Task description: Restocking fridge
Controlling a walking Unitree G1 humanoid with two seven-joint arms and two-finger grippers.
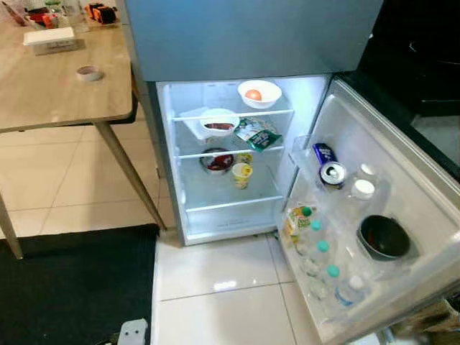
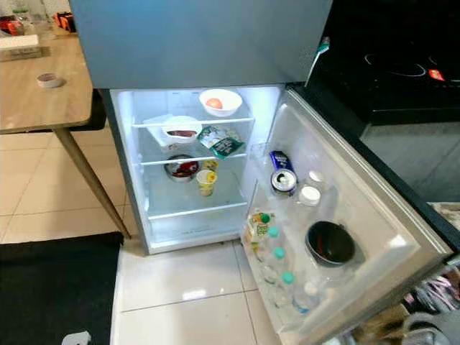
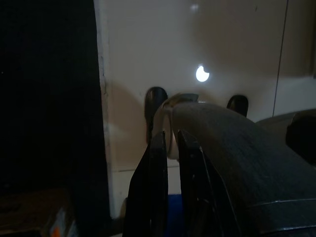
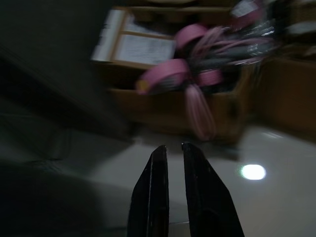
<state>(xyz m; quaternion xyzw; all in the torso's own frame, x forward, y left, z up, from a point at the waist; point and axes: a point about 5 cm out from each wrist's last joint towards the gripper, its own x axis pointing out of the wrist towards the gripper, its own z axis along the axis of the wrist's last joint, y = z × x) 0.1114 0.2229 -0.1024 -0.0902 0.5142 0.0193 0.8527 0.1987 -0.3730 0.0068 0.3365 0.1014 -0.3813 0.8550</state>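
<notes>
Fridge point(image 1: 316, 100) standing open, shelves and door rack point(image 1: 374, 215) already partly stocked. Left gripper point(image 3: 168, 148), right gripper point(image 4: 171, 150) hanging low, fingers closed, carrying nothing; more restocking likely remaining.

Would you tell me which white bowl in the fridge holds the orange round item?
The white bowl on the top shelf; the other bowl, one shelf lower, holds something dark red.

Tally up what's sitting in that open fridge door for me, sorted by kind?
Cans: 2, a blue can and a silver-topped can
White-lidded jars: 2
Teal-capped bottles: 3
White-capped bottle: 1
Yellow carton: 1
Dark bowl: 1
Total: 10
</notes>
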